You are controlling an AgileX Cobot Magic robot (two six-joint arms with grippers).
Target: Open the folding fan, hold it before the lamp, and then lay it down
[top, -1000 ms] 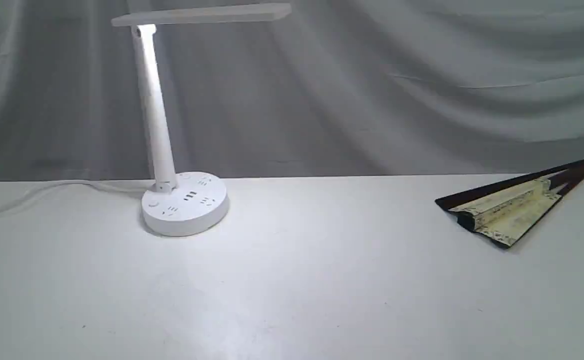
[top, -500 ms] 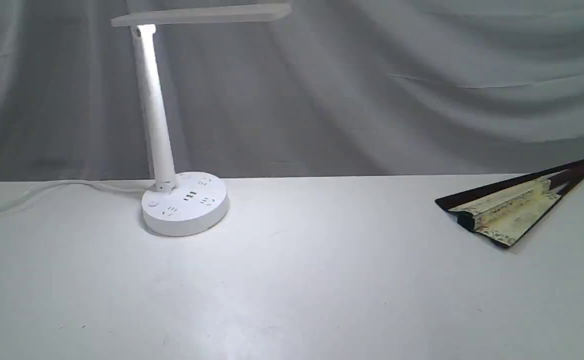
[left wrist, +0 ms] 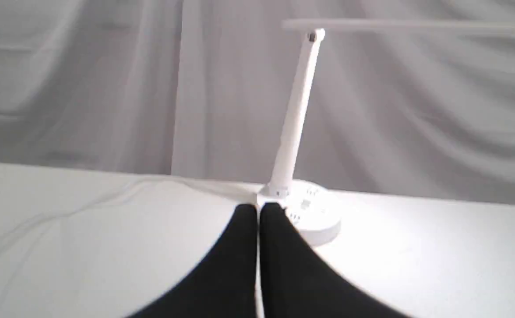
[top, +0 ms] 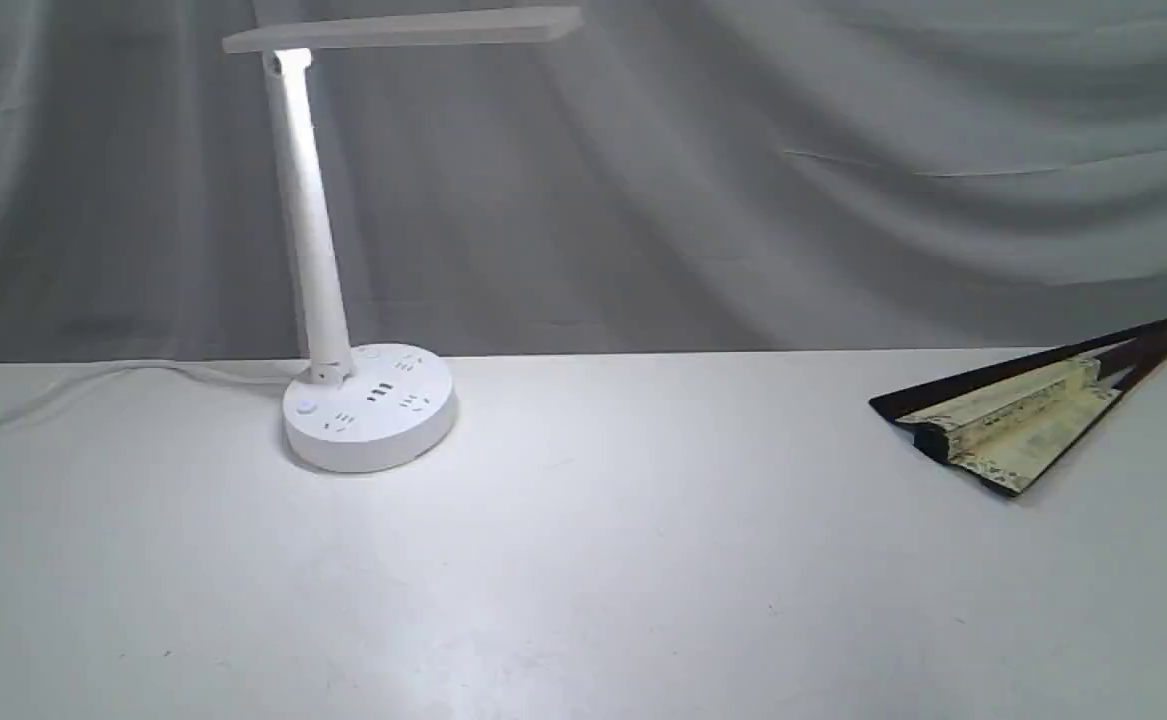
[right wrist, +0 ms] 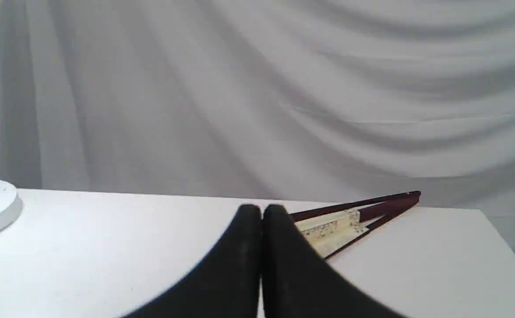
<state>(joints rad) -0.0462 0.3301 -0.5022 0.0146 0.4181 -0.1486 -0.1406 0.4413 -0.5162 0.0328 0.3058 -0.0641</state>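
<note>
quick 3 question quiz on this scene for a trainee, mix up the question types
1. True or false: the fan is spread fully open.
2. Multiple choice: in the exterior view the fan lies A) left of the lamp, B) right of the lamp, C) on the lamp's base.
3. Fill in: the left gripper and the right gripper are both ____.

Key
1. False: it lies nearly closed on the table, guards only slightly parted.
2. B
3. shut, holding nothing
</note>
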